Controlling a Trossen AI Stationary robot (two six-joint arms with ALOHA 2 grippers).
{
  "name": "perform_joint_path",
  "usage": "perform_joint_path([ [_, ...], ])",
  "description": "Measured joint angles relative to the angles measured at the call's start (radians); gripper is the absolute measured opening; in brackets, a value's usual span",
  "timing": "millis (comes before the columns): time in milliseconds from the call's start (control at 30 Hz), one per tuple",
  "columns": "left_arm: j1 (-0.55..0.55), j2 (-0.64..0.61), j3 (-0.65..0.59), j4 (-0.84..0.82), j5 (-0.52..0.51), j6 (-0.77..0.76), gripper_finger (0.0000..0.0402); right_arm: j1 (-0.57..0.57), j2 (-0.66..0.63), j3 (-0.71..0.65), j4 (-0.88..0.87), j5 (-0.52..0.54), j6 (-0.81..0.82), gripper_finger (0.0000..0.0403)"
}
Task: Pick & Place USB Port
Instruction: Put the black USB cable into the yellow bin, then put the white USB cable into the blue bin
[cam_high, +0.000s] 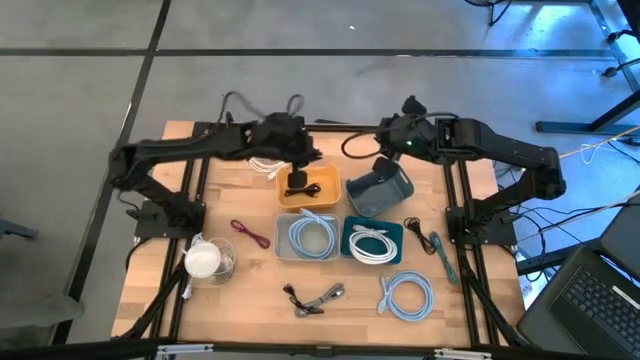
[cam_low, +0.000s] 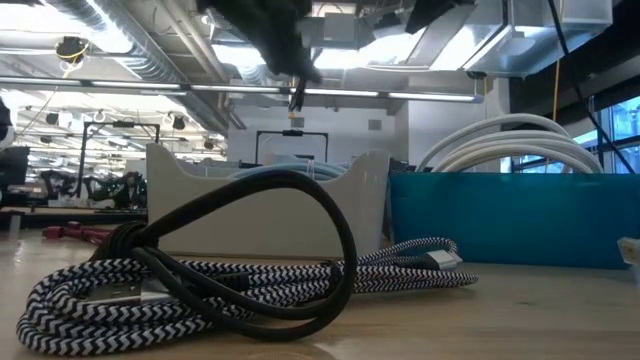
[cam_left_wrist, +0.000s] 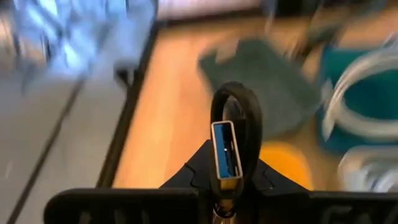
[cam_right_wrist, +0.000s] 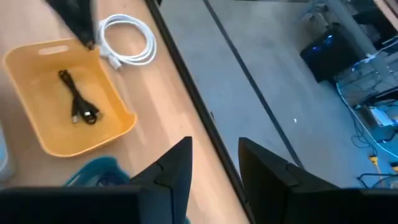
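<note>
My left gripper (cam_left_wrist: 225, 177) is shut on a short black USB cable (cam_left_wrist: 233, 118) and hovers at the far side of the yellow tray (cam_high: 322, 190); the low view shows its tip (cam_low: 295, 95) high above the table. Another black cable (cam_right_wrist: 79, 107) lies on the floor of the yellow tray (cam_right_wrist: 37, 118). My right gripper (cam_right_wrist: 214, 162) is open and empty. It sits over the table's far edge, near the slate-blue tray (cam_high: 380, 192). My left gripper pinches the black cable between its two fingers, right below the blue-tongued USB plug (cam_left_wrist: 225, 152). The plug stands out past the fingertips, and the cord loop (cam_left_wrist: 239, 93) arches over it. The cable is lifted clear of the table.
The near half of the table holds a grey tray with a pale blue cable (cam_high: 312, 238) and a teal tray with a white cable (cam_high: 372, 243). Loose around them are a pale blue coil (cam_high: 408, 295), a braided cable (cam_high: 315, 297), a maroon cable (cam_high: 250, 233) and a white cup (cam_high: 205, 260). A white coil (cam_right_wrist: 127, 40) lies beyond the yellow tray.
</note>
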Motion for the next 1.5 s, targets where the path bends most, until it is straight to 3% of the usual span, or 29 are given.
perform_joint_path([
  [100,0.026,0.118,0.155,-0.247,-0.031,-0.021,0.002,-0.009,0.003,0.0,0.007,0.0,0.001,0.0133],
  [267,0.033,0.319,0.293,-0.471,-0.038,-0.017,0.002,-0.011,0.003,0.0,0.005,-0.003,0.012,0.0133],
  [500,0.017,0.479,0.314,-0.521,-0.029,-0.019,0.002,-0.012,0.003,0.0,-0.036,-0.003,0.03,0.0133],
  [867,-0.004,0.602,0.314,-0.525,0.021,-0.026,0.002,-0.012,0.003,0.0,-0.051,-0.003,0.03,0.0133],
  [933,-0.007,0.609,0.314,-0.522,0.021,-0.026,0.0034,-0.012,0.003,0.0,-0.058,-0.003,0.047,0.0133],
  [1267,-0.009,0.599,0.314,-0.56,0.016,-0.034,0.0178,-0.012,0.003,0.0,-0.088,-0.003,0.075,0.0133],
  [1500,-0.009,0.521,0.314,-0.644,-0.004,-0.072,0.021,-0.012,0.003,0.0,-0.088,-0.003,0.075,0.0133],
])
